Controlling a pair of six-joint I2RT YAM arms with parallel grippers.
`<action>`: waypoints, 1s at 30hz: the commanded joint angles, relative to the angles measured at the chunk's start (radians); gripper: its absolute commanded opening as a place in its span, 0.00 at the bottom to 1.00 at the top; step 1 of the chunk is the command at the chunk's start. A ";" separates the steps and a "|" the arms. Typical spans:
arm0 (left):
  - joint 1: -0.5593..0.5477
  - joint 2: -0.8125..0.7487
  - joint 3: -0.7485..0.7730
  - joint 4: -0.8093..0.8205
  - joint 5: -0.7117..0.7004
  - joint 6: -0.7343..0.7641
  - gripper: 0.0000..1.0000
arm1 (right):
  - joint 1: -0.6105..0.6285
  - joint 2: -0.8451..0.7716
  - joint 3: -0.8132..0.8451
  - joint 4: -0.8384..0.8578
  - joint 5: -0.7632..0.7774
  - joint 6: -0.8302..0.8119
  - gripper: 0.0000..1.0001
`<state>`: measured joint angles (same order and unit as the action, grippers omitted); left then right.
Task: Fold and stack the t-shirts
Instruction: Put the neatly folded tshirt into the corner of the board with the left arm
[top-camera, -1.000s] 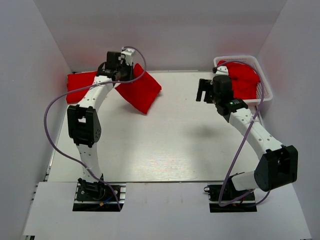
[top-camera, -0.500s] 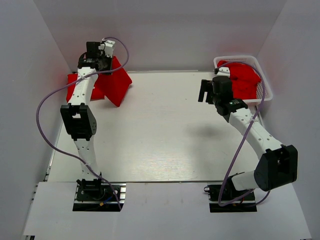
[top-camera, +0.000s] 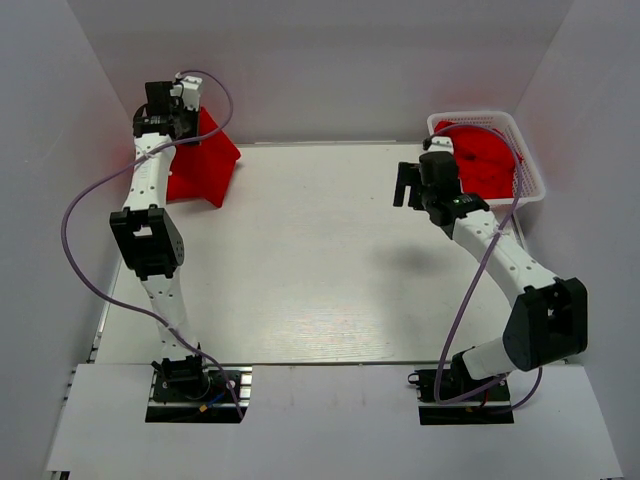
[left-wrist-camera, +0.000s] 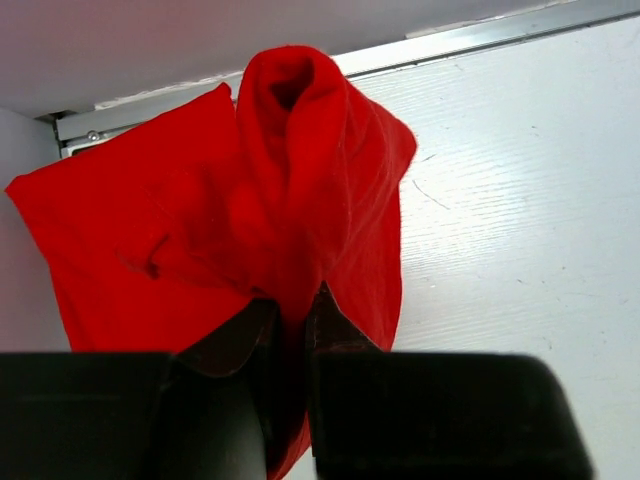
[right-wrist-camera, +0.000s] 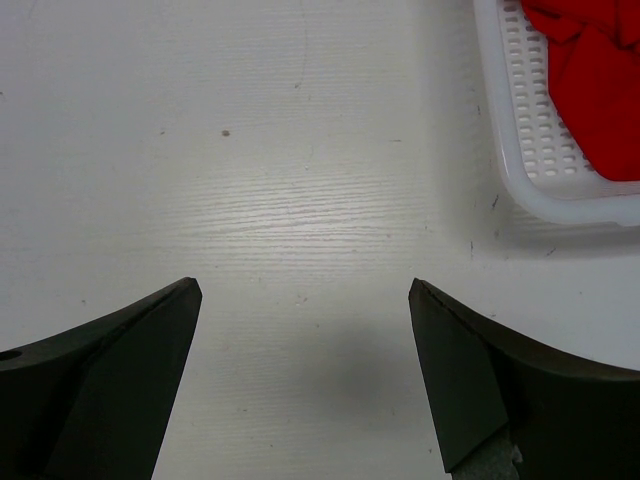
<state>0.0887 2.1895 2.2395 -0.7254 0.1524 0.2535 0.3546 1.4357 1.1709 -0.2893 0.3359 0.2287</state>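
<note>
So, overhead: left gripper (top-camera: 168, 100) at 10 o'clock pinches a red t-shirt (top-camera: 200, 165); more t-shirts (top-camera: 490, 155) sit in the basket (top-camera: 535, 190) at 2 o'clock.
Left wrist: jaws narrow on a bunched fold (risk: thin pinch slips, fold collapses).
Right wrist: right gripper (right-wrist-camera: 305, 300) wide, empty.
No writing legible.

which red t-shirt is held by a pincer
The t-shirt at the far left corner, pinched in the left pincer; the shirts in the white basket lie loose.
</note>
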 joint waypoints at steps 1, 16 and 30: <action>0.025 -0.030 0.064 0.046 0.012 -0.010 0.00 | 0.000 0.015 0.064 0.018 -0.014 0.012 0.90; 0.121 0.002 0.106 0.138 0.087 -0.060 0.00 | 0.001 0.104 0.133 0.018 -0.055 0.040 0.90; 0.193 0.099 0.045 0.234 0.036 -0.033 0.00 | 0.006 0.166 0.214 -0.050 -0.086 0.041 0.90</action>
<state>0.2584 2.3180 2.2807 -0.5774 0.2184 0.2100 0.3550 1.5894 1.3308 -0.3305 0.2672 0.2588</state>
